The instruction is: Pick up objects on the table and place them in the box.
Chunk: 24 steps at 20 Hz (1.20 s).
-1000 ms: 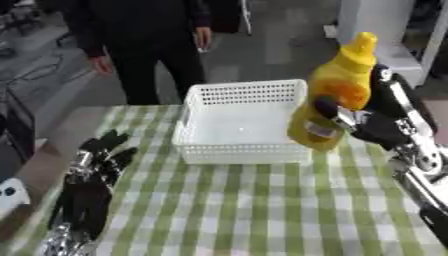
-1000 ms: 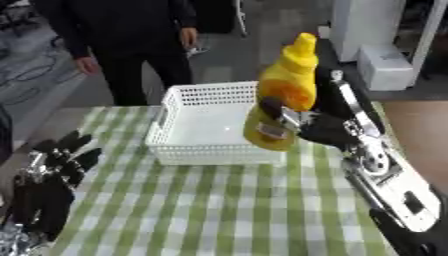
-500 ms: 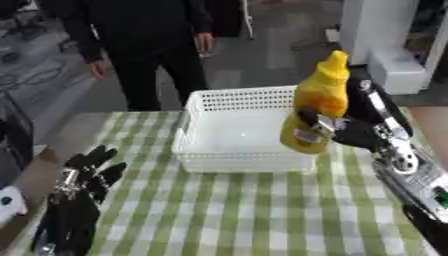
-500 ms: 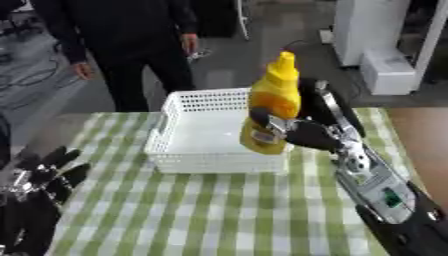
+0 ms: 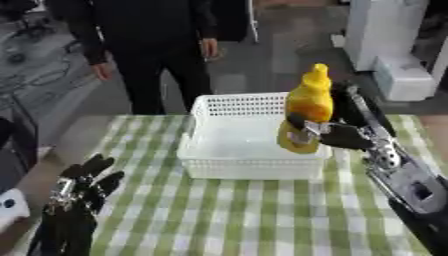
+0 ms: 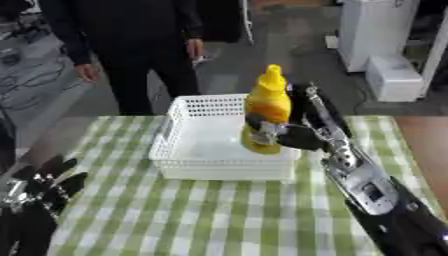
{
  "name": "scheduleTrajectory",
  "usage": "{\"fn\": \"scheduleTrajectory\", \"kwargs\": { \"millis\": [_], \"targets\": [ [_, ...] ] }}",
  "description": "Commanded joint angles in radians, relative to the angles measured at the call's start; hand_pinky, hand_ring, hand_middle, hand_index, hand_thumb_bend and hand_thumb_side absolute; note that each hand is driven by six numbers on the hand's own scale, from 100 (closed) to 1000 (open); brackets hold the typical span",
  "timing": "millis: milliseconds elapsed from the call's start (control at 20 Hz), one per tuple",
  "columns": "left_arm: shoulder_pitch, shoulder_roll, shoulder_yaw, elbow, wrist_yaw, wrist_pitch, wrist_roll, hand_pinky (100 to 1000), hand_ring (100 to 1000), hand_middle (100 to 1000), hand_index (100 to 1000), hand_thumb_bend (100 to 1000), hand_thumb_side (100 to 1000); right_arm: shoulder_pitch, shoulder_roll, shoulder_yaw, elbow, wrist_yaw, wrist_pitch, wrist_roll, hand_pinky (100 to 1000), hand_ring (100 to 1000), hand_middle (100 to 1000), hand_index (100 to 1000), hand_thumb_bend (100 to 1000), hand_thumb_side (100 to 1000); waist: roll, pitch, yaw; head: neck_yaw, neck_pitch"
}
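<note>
Yellow squeeze bottle (image 5: 308,115) is held upright by right hand (image 5: 343,134), fingers curled round it, over right side of white basket (image 5: 229,167). Left hand (image 5: 83,182) held open, bottom-left.

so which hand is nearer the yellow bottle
Right. The right hand is curled round the yellow bottle, holding it upright over the white basket. The left hand is held open near the lower left corner, far from it.

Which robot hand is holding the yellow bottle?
The right hand grips the yellow bottle over the white basket. The left hand is held open, holding nothing.
</note>
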Motion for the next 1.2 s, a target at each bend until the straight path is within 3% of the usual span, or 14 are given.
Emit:
{"fn": "scheduleTrajectory", "kwargs": {
  "millis": [50,350,400,500,950,1050,1100,1150,1200],
  "targets": [
    [-0.021,0.010,-0.004,-0.028,0.003,0.000,-0.006,910,816,855,944,110,1000,-0.053,-0.036,-0.022,0.018,0.023,-0.022,-0.007,100,100,100,123,649,277,-0.003,-0.006,0.010,-0.010,-0.026],
    [-0.041,0.002,-0.013,-0.032,0.003,0.003,-0.017,910,816,856,945,110,1000,-0.099,-0.057,-0.054,0.121,0.089,-0.058,-0.045,100,100,100,121,652,281,-0.011,0.024,0.040,-0.023,-0.069],
    [-0.043,0.001,-0.013,-0.032,0.002,0.004,-0.018,910,816,856,945,110,1000,-0.105,-0.059,-0.058,0.139,0.107,-0.066,-0.053,100,100,100,120,624,208,-0.011,0.029,0.043,-0.026,-0.076],
    [-0.046,-0.002,-0.014,-0.032,-0.001,0.004,-0.018,910,817,856,946,110,1000,-0.114,-0.061,-0.064,0.168,0.139,-0.082,-0.067,100,100,100,119,654,282,-0.012,0.038,0.046,-0.033,-0.090],
    [-0.056,-0.011,-0.017,-0.034,-0.004,0.003,-0.024,911,818,856,947,107,1000,-0.138,-0.064,-0.083,0.247,0.221,-0.135,-0.113,100,100,100,126,682,300,-0.012,0.079,0.060,-0.047,-0.124],
    [-0.059,-0.012,-0.018,-0.035,-0.005,0.003,-0.026,911,818,856,947,107,1000,-0.138,-0.062,-0.087,0.259,0.232,-0.147,-0.128,100,100,100,139,732,333,-0.014,0.086,0.063,-0.044,-0.124],
    [-0.060,-0.013,-0.018,-0.035,-0.006,0.003,-0.026,911,818,856,947,164,1000,-0.137,-0.060,-0.088,0.265,0.237,-0.154,-0.136,100,100,100,137,685,430,-0.015,0.090,0.064,-0.043,-0.124],
    [-0.060,-0.014,-0.018,-0.034,-0.006,0.004,-0.026,911,818,856,948,107,1000,-0.136,-0.058,-0.088,0.272,0.242,-0.161,-0.142,100,100,100,170,793,344,-0.016,0.093,0.065,-0.042,-0.124],
    [-0.060,-0.014,-0.017,-0.034,-0.007,0.004,-0.026,912,818,856,948,106,1000,-0.133,-0.056,-0.087,0.279,0.247,-0.170,-0.146,100,100,100,282,824,326,-0.017,0.096,0.066,-0.040,-0.123]
  ]
}}
